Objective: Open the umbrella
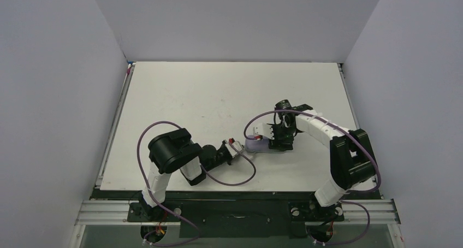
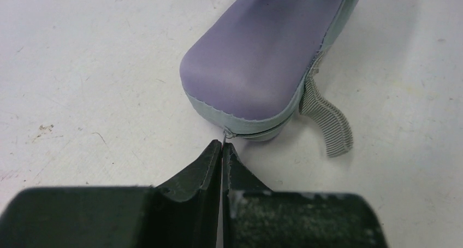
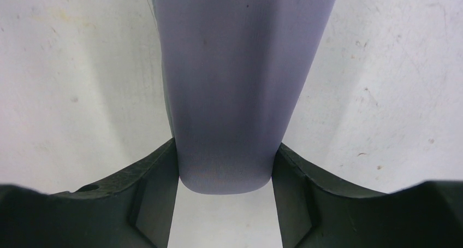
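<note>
The umbrella itself is hidden; no tan fabric, shaft or handle shows. A pale lavender capsule case (image 1: 255, 145) lies on the white table, closed, with a grey zipper seam. My left gripper (image 1: 235, 146) is shut, its tips (image 2: 223, 147) pinching the thin metal zipper pull (image 2: 226, 135) at the case's near end (image 2: 256, 57). My right gripper (image 1: 276, 141) straddles the other end of the case (image 3: 240, 84), and its fingers (image 3: 158, 171) press against both sides, holding it on the table.
A grey ribbed strap (image 2: 328, 123) hangs from the side of the case onto the table. Purple cables loop from both arms over the near part of the table (image 1: 229, 89). Grey walls enclose the table on three sides.
</note>
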Controlling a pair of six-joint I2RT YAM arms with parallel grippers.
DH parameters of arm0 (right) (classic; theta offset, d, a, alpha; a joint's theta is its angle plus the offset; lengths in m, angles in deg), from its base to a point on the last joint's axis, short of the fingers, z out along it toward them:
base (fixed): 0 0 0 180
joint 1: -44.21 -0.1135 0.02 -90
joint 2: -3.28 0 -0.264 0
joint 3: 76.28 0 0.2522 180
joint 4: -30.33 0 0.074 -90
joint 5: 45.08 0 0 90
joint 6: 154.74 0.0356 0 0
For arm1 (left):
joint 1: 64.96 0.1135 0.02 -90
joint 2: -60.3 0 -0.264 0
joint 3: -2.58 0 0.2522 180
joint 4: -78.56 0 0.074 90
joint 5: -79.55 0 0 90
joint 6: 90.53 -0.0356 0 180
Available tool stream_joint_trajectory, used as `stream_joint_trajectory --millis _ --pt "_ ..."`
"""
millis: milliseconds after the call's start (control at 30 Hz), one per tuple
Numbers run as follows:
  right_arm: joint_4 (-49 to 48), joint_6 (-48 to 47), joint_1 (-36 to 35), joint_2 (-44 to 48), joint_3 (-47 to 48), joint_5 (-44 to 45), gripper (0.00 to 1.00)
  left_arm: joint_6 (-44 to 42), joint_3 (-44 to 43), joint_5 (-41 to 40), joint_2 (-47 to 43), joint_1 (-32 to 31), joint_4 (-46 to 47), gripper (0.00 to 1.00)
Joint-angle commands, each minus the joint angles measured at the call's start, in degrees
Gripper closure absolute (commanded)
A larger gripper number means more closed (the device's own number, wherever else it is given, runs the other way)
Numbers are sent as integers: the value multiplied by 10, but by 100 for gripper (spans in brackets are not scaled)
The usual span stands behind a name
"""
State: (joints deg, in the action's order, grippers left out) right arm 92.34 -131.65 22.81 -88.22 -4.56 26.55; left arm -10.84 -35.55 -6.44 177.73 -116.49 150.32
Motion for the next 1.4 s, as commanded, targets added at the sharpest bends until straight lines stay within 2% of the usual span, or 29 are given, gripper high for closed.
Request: stream_joint_trajectory --millis 0,233,367,433,500,533,667,933,1000,1133,1200,1367 --pt "131 -155 -4 -36 2 58 100 -38 8 -15 19 7 73 100" --pt "146 -240 -37 -41 4 84 100 -37 7 -18 26 9 66 100" --pt "117 -279 -45 -42 13 95 100 -41 6 -9 29 4 67 100" --pt "94 -285 -45 -44 32 95 97 -50 8 8 31 1 69 100" --pt "76 -268 -44 -48 63 91 89 -59 10 21 31 -4 67 100" --pt "72 -259 -44 -51 74 84 82 -63 11 27 30 -6 66 100" --pt "65 -181 -36 -47 136 44 55 -75 19 47 29 -17 69 100" --pt "76 2 22 30 137 17 22 -78 23 49 14 -26 61 100" --pt "77 90 48 43 144 26 19 -78 23 46 11 -31 58 100" --pt "90 312 100 47 158 30 19 -80 18 43 11 -42 58 100" --pt "112 393 113 40 164 16 19 -83 14 43 11 -48 56 100" --pt "122 582 118 22 138 -76 20 -85 -1 42 10 -66 37 100"
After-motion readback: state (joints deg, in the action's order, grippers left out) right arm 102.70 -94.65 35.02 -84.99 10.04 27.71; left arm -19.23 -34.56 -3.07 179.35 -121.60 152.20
